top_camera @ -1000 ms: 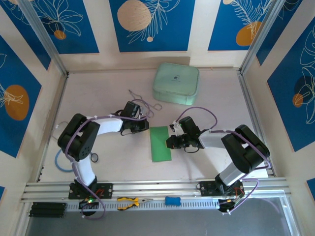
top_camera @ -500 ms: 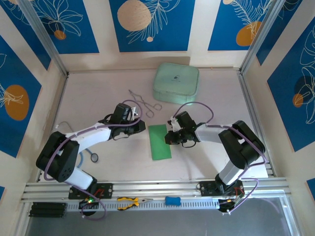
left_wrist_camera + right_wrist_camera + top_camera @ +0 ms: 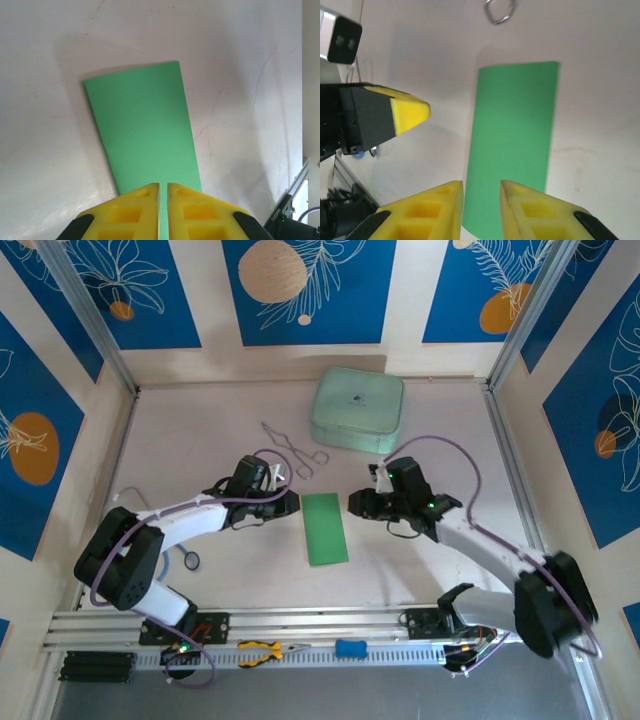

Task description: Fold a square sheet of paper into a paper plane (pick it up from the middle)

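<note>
The bright green sheet of paper (image 3: pixel 325 528) lies flat on the table as a long narrow rectangle, not a dart shape. My left gripper (image 3: pixel 295 502) is at its far left corner, low over the table, with its yellow fingers shut to a hairline slit and nothing in them. From the left wrist, the paper (image 3: pixel 142 120) stretches ahead of that gripper (image 3: pixel 163 185). My right gripper (image 3: pixel 353 503) hangs just off the far right corner, open and empty. From the right wrist, the paper (image 3: pixel 517 130) lies under and ahead of that gripper (image 3: pixel 481 184), with the left gripper's fingertip (image 3: pixel 410 112) across from it.
A pale mint-green rounded case (image 3: pixel 358 409) sits at the back. A bent metal wire tool (image 3: pixel 292 446) lies behind the left gripper. A black ring (image 3: pixel 190 561) is by the left arm. Yellow pliers (image 3: pixel 265 649) and a blue piece (image 3: pixel 350 647) rest on the front rail.
The right gripper has drawn back from the paper's right edge and opened, and its arm has swung out to the right. The left arm lifted its gripper a little way off the table and shifted slightly, staying by the paper.
</note>
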Motion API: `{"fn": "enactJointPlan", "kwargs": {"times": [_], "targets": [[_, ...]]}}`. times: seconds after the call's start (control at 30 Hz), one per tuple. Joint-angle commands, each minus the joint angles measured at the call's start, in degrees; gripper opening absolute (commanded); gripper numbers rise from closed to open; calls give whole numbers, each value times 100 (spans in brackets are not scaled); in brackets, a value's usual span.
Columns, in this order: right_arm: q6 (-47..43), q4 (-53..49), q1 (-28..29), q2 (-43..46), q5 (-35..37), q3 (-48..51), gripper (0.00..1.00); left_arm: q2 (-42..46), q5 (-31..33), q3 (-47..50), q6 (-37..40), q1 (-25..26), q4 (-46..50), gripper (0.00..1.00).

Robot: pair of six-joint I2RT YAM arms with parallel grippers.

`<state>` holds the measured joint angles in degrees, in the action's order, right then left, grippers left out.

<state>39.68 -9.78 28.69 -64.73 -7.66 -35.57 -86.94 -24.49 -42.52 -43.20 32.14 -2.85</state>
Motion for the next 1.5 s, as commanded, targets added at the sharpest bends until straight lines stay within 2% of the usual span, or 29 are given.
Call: {"fn": "enactJointPlan", "kwargs": {"times": [0.0, 0.13, 0.27, 0.5, 0.83, 1.13, 1.47], "targets": [[941, -586, -52, 528, 125, 640, 29, -333, -351, -337, 35, 58, -224, 14], [1609, -364, 54, 1163, -91, 1197, 33, -728, -401, -723, 185, 92, -93, 14], [1933, -373, 352, 1240, -35, 1307, 35, -1138, -385, -1071, 325, 87, 23, 14], [2172, -222, 772, 597, -111, 1151, 36, -1652, -90, -1451, 505, 84, 337, 13], [2238, -25, 1085, -181, -306, 893, 42, -2165, -100, -1410, 414, 81, 44, 12], [2275, 277, 1097, -611, -620, 889, 50, -2279, -79, -891, 307, 75, -329, 11], [2040, 1170, 866, -955, -1211, 879, 50, -2268, -190, -1056, 426, 76, -242, 11]]}}
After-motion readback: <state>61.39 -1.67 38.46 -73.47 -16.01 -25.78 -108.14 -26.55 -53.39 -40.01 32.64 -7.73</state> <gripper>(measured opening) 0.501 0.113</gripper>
